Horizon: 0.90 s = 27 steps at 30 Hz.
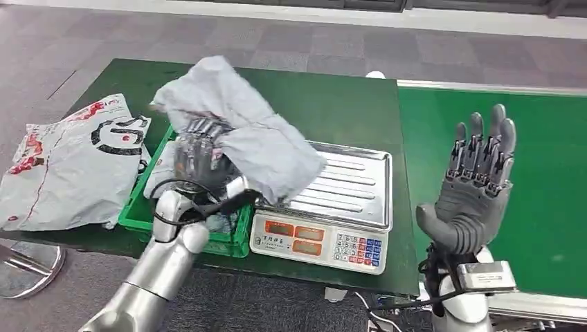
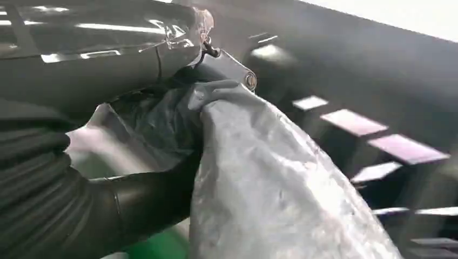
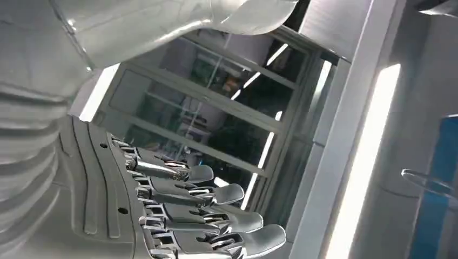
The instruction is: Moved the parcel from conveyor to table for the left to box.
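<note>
Green table (image 1: 332, 104) is carrying a scale (image 1: 325, 221); just over its left edge the left hand (image 1: 197, 155) is gripping the grey parcel (image 1: 242, 131), soft, light, crumpling, best bunched mid-bag. Beside the scale, the right hand (image 1: 477, 187) is hanging spread wide, holding nothing.

A floor (image 1: 297, 41) of grey and muted purple carpet tiles fills the upper part of the head view, with a pale strip (image 1: 415, 19) running along its far edge at the top of the frame. The worktop (image 1: 325, 104) is dark green. At the lower left, a round metal base (image 1: 31, 268) stands on the carpet. In the right wrist view, a glazed partition (image 3: 227, 124) in metal frames sits mid-frame, with a long bright light strip (image 3: 362, 162) to its right.
</note>
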Each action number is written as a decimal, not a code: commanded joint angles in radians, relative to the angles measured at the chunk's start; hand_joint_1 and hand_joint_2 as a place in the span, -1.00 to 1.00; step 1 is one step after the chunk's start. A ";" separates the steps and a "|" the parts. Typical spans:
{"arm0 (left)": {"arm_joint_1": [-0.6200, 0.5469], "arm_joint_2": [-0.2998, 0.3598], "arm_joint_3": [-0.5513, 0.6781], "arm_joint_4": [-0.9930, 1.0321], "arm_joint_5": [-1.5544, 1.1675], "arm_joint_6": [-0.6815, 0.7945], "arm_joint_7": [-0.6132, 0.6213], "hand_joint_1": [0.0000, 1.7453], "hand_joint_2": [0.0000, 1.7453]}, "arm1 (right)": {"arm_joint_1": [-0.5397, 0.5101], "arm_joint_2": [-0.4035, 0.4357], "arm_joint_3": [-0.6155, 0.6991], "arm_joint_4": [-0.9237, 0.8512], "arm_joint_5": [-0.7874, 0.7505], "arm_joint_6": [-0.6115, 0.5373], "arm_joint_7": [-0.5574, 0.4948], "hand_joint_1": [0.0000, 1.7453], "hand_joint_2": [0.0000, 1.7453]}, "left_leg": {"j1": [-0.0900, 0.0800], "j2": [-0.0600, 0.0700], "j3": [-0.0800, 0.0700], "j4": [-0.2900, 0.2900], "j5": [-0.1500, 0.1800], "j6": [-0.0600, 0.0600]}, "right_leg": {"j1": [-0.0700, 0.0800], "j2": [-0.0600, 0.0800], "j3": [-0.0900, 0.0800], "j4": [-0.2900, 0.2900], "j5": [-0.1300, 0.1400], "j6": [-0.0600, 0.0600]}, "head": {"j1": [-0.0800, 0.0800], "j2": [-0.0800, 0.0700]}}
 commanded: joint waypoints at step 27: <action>-0.101 0.182 0.245 0.365 -0.266 -0.552 0.404 1.00 1.00 | 0.017 0.038 -0.124 -0.019 0.064 0.048 0.016 -1.00 1.00 | 0.002 0.002 0.005 -0.002 -0.002 -0.002 | 0.002 0.001 0.004 0.000 -0.001 -0.003 | 0.000 0.000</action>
